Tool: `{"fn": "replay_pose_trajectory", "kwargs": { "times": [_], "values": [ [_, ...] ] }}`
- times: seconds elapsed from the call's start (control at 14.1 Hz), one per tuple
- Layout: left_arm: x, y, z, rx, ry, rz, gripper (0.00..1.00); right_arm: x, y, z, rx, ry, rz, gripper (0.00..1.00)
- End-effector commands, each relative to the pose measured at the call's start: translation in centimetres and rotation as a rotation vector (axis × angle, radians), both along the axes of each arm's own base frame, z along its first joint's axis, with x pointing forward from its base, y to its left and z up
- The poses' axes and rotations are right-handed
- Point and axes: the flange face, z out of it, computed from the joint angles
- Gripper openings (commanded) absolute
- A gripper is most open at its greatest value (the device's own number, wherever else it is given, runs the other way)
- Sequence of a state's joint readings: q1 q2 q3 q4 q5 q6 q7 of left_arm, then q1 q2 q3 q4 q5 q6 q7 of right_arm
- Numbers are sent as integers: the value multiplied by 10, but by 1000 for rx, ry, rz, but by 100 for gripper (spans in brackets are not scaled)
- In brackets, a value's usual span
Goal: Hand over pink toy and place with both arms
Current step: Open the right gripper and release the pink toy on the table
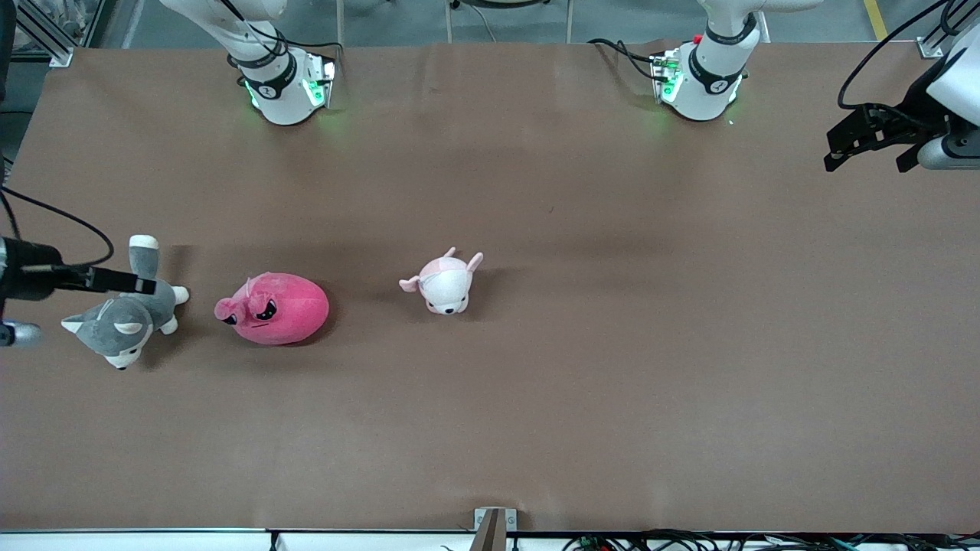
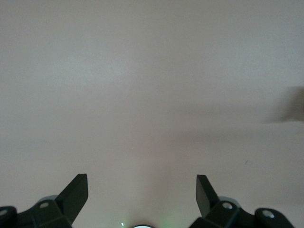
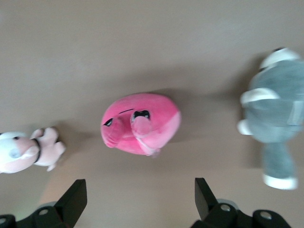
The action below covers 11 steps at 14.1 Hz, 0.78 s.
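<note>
pink toy (image 3: 140, 123) face, front and right wrist views

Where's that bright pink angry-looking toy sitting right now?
In the front view the pink toy lies on the table toward the right arm's end, between the grey dog plush and the pale pink-and-white plush.

right gripper (image 3: 137, 202) open with nothing in it, pink toy (image 3: 140, 123) on the table (image 3: 152, 42), grey-and-white plush dog (image 3: 275, 123) beside it, pale pink-and-white plush (image 3: 28, 152) flanking.
</note>
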State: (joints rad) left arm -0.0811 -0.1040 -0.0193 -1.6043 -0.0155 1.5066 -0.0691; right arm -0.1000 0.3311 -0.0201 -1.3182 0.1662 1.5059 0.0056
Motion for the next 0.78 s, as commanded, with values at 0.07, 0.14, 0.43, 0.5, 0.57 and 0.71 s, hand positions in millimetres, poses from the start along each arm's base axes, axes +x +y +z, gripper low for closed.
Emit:
{"fn": "replay_pose_trajectory", "kwargs": {
  "times": [0.07, 0.14, 0.43, 0.5, 0.57, 0.71],
  "values": [
    [-4, 1, 2, -4, 2, -17, 100, -25, 34, 71, -242, -92, 46, 100],
    [-3, 0, 1, -4, 3, -18, 100, -30, 35, 83, -248, -110, 45, 100],
    [-2, 2, 0, -4, 2, -14, 100, -63, 28, 137, -240, -200, 28, 100],
    [-2, 5, 2, -6, -3, -8, 100, -68, 25, 140, -235, -209, 24, 100],
    [-3, 7, 3, -5, -3, -7, 100, -77, 21, 143, -235, -217, 16, 100],
    [-5, 5, 4, -3, -1, -9, 100, -101, 20, 134, -237, -236, 15, 100]
  ]
}}
